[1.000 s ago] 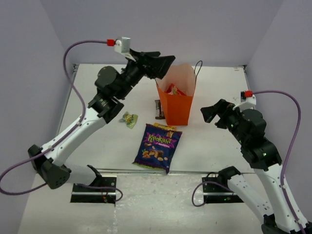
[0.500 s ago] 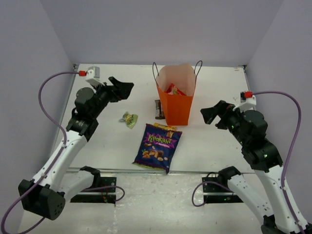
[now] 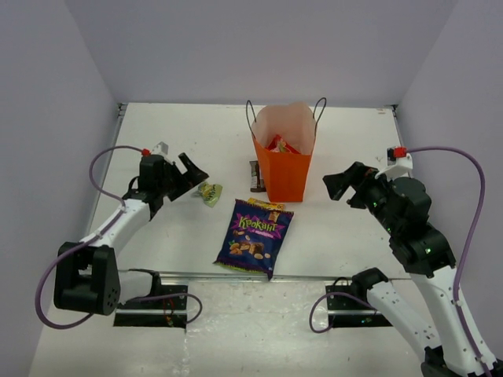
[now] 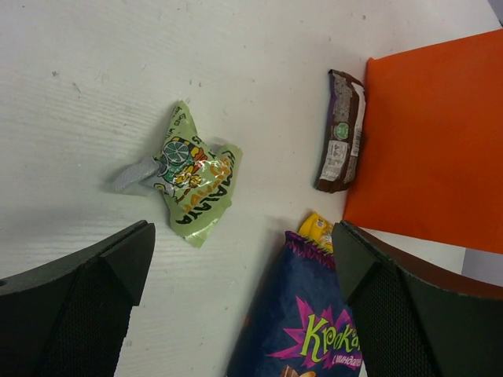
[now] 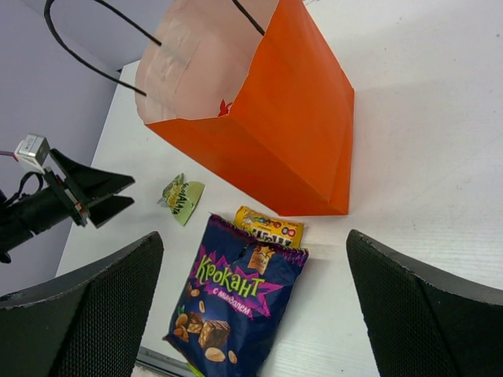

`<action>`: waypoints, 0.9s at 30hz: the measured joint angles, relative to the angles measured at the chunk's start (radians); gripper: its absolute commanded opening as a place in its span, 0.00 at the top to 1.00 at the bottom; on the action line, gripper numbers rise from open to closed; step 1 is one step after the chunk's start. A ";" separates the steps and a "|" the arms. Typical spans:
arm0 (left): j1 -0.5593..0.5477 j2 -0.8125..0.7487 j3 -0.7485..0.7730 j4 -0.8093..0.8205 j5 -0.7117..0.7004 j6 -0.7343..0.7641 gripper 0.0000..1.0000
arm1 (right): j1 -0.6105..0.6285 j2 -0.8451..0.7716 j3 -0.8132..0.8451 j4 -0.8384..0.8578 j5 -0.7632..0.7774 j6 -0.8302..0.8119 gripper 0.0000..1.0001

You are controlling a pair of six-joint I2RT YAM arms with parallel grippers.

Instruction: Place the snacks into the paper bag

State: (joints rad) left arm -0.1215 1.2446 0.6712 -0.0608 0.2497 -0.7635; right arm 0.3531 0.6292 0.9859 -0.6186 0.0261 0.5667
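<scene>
The orange paper bag (image 3: 284, 169) stands upright at the table's middle back, and a red packet (image 3: 281, 144) shows inside it. On the table lie a dark purple nut bag (image 3: 255, 237), a small yellow pack (image 3: 266, 205) tucked under its top edge, a brown bar (image 3: 255, 176) against the paper bag's left side, and a green-yellow wrapper (image 3: 209, 192). My left gripper (image 3: 196, 179) is low and open just left of the wrapper (image 4: 192, 177), holding nothing. My right gripper (image 3: 336, 188) hangs open and empty to the right of the paper bag (image 5: 267, 133).
Lavender walls close in the white table on the left, back and right. The table's front edge (image 3: 251, 276) runs just below the purple bag. The bag's black cord handles (image 3: 250, 118) stick up above its rim.
The left arm has swung from above the paper bag down and to the left, ending low beside the green-yellow wrapper. The right arm has not moved.
</scene>
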 measured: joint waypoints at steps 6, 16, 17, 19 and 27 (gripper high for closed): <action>0.000 0.123 0.010 -0.011 -0.028 0.025 0.00 | 0.000 0.015 0.000 -0.002 -0.003 0.000 0.01; 0.000 0.267 0.037 -0.003 -0.062 0.072 0.00 | 0.000 0.021 0.000 -0.002 -0.014 0.000 0.01; 0.000 0.275 0.042 0.003 -0.063 0.076 0.00 | 0.000 0.021 0.000 -0.002 -0.014 0.000 0.01; 0.000 0.289 0.046 0.028 -0.063 0.077 0.00 | 0.000 0.021 0.000 -0.002 -0.016 0.000 0.01; -0.015 0.376 0.114 0.086 -0.072 0.088 0.02 | -0.001 0.026 0.000 -0.002 -0.017 0.000 0.01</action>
State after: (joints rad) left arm -0.1368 1.6207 0.7849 0.0250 0.1776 -0.6754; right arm 0.3523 0.6552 0.9859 -0.6209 0.0090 0.5671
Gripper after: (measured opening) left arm 0.997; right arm 0.987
